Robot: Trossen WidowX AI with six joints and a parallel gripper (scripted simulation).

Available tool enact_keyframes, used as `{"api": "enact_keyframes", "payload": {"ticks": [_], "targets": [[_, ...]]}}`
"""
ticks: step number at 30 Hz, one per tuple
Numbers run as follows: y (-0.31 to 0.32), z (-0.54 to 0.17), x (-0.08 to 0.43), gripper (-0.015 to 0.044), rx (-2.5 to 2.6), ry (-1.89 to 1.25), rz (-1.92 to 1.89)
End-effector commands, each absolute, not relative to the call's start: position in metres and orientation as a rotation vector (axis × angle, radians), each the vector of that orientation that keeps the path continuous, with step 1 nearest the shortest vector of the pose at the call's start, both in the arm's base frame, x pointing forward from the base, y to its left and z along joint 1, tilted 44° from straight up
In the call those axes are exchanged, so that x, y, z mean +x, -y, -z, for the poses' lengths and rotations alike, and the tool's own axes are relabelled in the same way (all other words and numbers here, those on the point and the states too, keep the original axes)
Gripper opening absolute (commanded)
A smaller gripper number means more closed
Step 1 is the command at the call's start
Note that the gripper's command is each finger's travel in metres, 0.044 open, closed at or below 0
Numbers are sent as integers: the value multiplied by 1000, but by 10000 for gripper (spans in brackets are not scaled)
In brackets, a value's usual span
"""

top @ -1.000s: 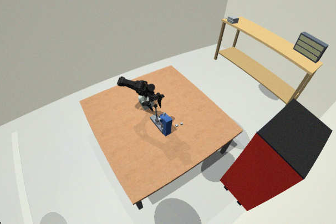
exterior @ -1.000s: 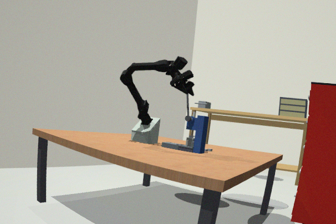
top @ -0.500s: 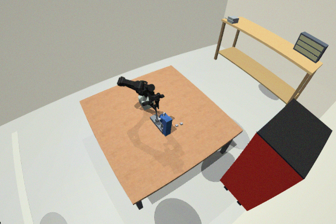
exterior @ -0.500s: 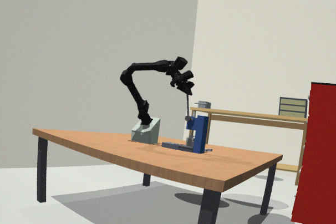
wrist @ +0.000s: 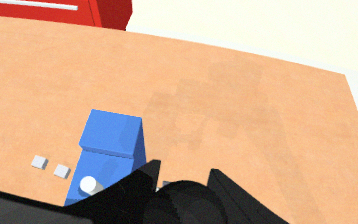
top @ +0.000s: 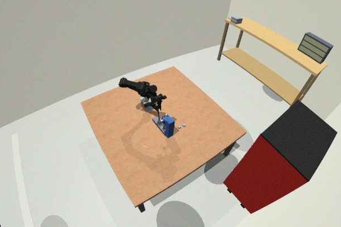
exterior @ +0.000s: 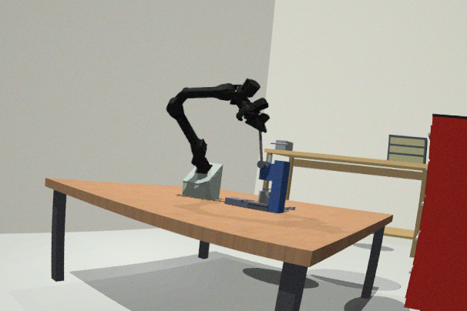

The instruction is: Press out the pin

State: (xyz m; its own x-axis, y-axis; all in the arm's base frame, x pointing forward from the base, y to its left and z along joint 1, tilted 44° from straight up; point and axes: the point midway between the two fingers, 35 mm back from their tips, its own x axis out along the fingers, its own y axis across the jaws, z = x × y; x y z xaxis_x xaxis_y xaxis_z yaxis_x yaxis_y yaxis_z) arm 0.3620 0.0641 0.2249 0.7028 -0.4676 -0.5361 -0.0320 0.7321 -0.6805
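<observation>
A red cabinet [top: 265,174] [exterior: 447,208] [wrist: 111,14] stands near the table; drawers [top: 315,48] [exterior: 407,149] rest on a shelved bench [top: 278,42] [exterior: 351,158].

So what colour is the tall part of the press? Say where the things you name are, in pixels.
The press column [top: 169,127] [exterior: 280,186] [wrist: 111,137] is plain blue, showing best in the wrist view.

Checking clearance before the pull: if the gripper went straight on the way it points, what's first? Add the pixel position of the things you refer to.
Likely the press [top: 169,127] [exterior: 279,186] [wrist: 112,132], its base or blue column; depth is unclear.
</observation>
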Motion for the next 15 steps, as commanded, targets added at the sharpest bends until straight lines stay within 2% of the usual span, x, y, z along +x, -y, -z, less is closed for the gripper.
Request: {"api": "enact_keyframes", "payload": {"ticks": [1, 15], "targets": [[-63, -224, 358, 0, -726, -768, 270], [-62, -223, 350, 0, -726, -768, 270]]}}
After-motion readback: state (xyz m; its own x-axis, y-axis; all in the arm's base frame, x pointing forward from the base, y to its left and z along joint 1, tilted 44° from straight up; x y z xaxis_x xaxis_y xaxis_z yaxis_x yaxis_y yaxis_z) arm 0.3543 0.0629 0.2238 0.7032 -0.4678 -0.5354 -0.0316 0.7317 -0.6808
